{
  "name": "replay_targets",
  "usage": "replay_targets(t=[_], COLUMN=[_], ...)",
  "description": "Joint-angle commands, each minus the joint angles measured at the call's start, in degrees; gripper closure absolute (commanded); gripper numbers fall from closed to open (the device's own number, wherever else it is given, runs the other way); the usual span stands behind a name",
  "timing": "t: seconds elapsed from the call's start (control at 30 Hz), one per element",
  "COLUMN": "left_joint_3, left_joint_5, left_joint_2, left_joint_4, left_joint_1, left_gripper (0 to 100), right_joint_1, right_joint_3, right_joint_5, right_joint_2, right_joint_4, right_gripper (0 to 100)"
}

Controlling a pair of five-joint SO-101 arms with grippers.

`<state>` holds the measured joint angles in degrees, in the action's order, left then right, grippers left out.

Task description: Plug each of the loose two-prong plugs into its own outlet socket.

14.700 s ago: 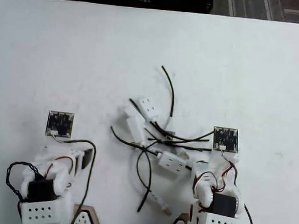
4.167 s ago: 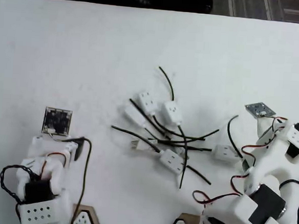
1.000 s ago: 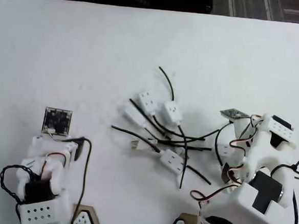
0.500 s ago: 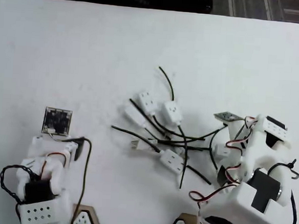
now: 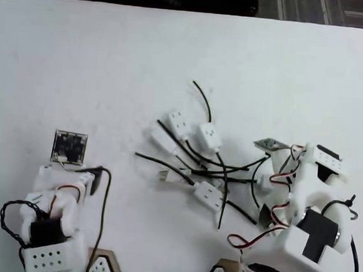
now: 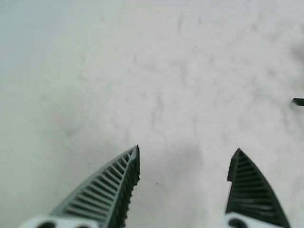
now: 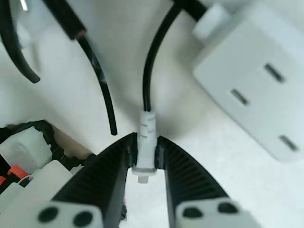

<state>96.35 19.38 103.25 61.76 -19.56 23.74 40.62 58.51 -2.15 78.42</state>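
Right gripper (image 7: 146, 148): clenched on a plug (image 7: 147, 135) — I see both fingers pressing its white body from either side.
Plug: it stands lengthwise between the fingers, with a small nub poking out at the end nearest my right wrist camera.
Cord (image 7: 153, 66): black; it leaves the far end of the plug, runs away from the gripper and curves up to the corner of a socket.
Socket (image 7: 247, 71): a white block lying on the table just beside the cord, its slotted face turned towards my camera. It is near the plug but not touching it.
Second cord (image 7: 97, 78): also black, it lies beside the held one, and its cut end stops close to one finger.
Left gripper (image 6: 185, 159): released — its ribbed fingers are spread wide above the table (image 6: 156, 71).
Right arm (image 5: 305, 238): from the high view I find it bent in over the right edge of the pile, its wrist above the cord ends there.
Pile (image 5: 208, 136): white sockets and black cords tangled mid-table, between the two arms and nearer the right one.
Left arm (image 5: 50, 226): folded at the near edge of the table, well apart from the pile.
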Motion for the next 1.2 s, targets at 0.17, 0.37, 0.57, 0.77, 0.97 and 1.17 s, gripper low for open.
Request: replay_targets(t=[0.17,0.37,0.57,0.77,0.97,1.17], left_joint_3=[-0.26,-0.53,-3.52,-10.11,-14.59,-14.68], left_joint_5=[0.62,0.35,-0.35,-8.09,-8.79,-8.79], left_joint_2=[0.66,0.66,0.66,0.66,0.66,0.48], left_joint_4=[-0.97,-1.23,-2.46,-2.46,-2.99,-9.05], left_joint_1=[-0.4,-0.4,-0.31,5.93,16.84,22.29], left_gripper=[71,71,71,71,71,71], right_joint_1=[2.68,2.07,-1.98,-14.99,-29.23,-43.21], right_joint_3=[-6.42,-7.03,-5.45,0.09,5.1,9.93], right_joint_5=[0.18,-0.26,-6.07,-18.37,-33.58,-44.75], right_joint_2=[18.68,37.49,52.26,62.55,69.76,75.3], right_joint_4=[10.86,13.14,13.85,13.41,5.23,-3.12], right_gripper=[98.1,98.1,98.1,98.1,98.1,98.1])
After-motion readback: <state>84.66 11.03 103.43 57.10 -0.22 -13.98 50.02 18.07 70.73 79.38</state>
